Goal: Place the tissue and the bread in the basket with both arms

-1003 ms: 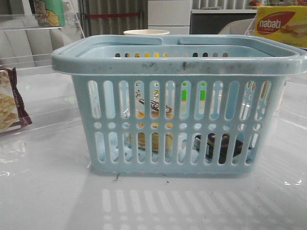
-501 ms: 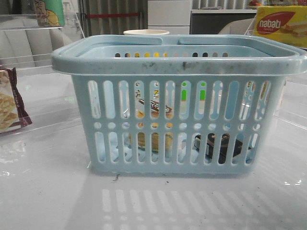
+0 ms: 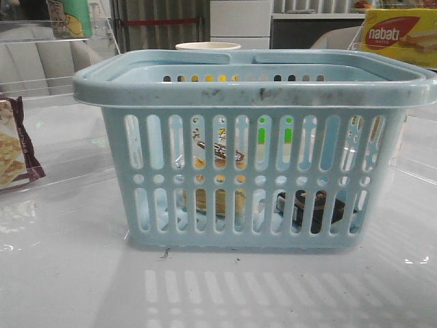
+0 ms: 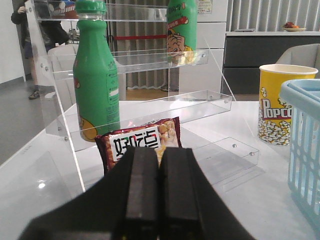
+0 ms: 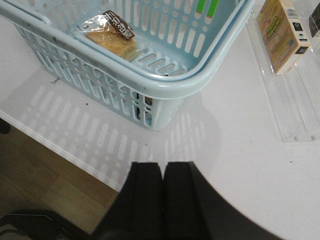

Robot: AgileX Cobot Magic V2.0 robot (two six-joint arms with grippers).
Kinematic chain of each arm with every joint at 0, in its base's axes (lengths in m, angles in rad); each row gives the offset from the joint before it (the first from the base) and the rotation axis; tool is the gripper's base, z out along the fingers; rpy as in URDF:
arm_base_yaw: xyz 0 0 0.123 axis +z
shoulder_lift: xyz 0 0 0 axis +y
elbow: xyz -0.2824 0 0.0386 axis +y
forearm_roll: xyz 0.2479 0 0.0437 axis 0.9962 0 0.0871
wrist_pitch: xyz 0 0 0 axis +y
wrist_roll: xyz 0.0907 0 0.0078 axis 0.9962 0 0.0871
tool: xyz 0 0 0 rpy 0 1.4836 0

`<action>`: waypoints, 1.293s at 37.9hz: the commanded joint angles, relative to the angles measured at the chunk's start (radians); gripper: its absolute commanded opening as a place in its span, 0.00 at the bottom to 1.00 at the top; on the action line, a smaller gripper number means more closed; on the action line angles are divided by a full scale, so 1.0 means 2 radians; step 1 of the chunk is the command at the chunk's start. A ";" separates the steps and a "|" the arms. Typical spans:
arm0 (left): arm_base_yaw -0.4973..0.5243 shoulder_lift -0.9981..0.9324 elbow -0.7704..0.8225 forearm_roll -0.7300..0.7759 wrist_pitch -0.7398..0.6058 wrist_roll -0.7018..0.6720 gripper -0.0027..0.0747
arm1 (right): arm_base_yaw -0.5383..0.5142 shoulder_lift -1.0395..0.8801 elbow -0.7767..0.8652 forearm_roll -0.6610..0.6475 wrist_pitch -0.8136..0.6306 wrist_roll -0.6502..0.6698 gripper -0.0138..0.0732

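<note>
White tabletop (image 3: 68, 287) carries the light-blue basket (image 3: 252, 89), with clear acrylic shelving and snack packs behind it. Both goods appear to be inside already: the bread (image 3: 218, 198) lies on the basket floor toward the left, and the dark tissue (image 3: 311, 208) packet sits beside it to the right, seen through the slots. By this judgement the task looks finished. Neither arm holds anything: the left gripper (image 4: 161, 185) is pulled back, facing a maroon snack bag (image 4: 140, 142), jaws pressed together and empty; the right gripper (image 5: 162, 195) hovers off the basket's corner, jaws likewise together.
</note>
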 commanded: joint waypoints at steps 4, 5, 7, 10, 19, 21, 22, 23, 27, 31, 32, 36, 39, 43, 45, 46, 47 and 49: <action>-0.007 -0.009 0.000 0.001 -0.048 -0.004 0.15 | 0.000 0.001 -0.013 -0.004 -0.033 0.001 0.22; -0.007 -0.009 0.000 0.001 -0.048 -0.004 0.15 | 0.000 0.001 -0.013 -0.004 -0.033 0.001 0.22; -0.007 -0.009 0.000 0.001 -0.048 -0.004 0.15 | 0.000 0.001 -0.013 -0.004 -0.033 0.001 0.22; -0.007 -0.009 0.000 0.001 -0.048 -0.004 0.15 | 0.000 0.001 -0.013 -0.004 -0.033 0.001 0.22; -0.007 -0.009 0.000 0.001 -0.048 -0.004 0.15 | 0.000 0.001 -0.013 -0.004 -0.033 0.001 0.22; -0.007 -0.009 0.000 0.001 -0.048 -0.004 0.15 | 0.000 0.001 -0.013 -0.004 -0.033 0.001 0.22; -0.007 -0.009 0.000 0.001 -0.048 -0.004 0.15 | 0.000 0.001 -0.013 -0.004 -0.033 0.001 0.22; -0.007 -0.009 0.000 0.001 -0.048 -0.004 0.15 | 0.000 0.001 -0.013 -0.004 -0.033 0.001 0.22; -0.007 -0.009 0.000 0.001 -0.048 -0.004 0.15 | 0.000 0.001 -0.013 -0.004 -0.033 0.001 0.22; -0.007 -0.009 0.000 0.001 -0.048 -0.004 0.15 | 0.000 0.001 -0.013 -0.004 -0.033 0.001 0.22; -0.007 -0.009 0.000 0.001 -0.048 -0.004 0.15 | 0.000 0.001 -0.013 -0.004 -0.033 0.001 0.22; -0.007 -0.009 0.000 0.001 -0.048 -0.004 0.15 | 0.000 0.001 -0.013 -0.004 -0.033 0.001 0.22; -0.007 -0.009 0.000 0.001 -0.048 -0.004 0.15 | 0.000 0.001 -0.013 -0.004 -0.033 0.001 0.22; -0.007 -0.009 0.000 0.001 -0.048 -0.004 0.15 | 0.000 -0.003 -0.010 -0.003 -0.035 0.001 0.22; -0.007 -0.009 0.000 0.001 -0.048 -0.004 0.15 | 0.000 -0.009 -0.006 -0.004 -0.036 0.001 0.22; -0.007 -0.009 0.000 0.001 -0.048 -0.004 0.15 | -0.003 -0.013 -0.004 -0.004 -0.036 0.000 0.22; -0.007 -0.009 0.000 0.001 -0.048 -0.004 0.15 | -0.010 -0.021 0.000 -0.005 -0.038 0.000 0.22; -0.007 -0.009 0.000 0.001 -0.048 -0.004 0.15 | -0.026 -0.034 0.014 -0.006 -0.048 0.000 0.22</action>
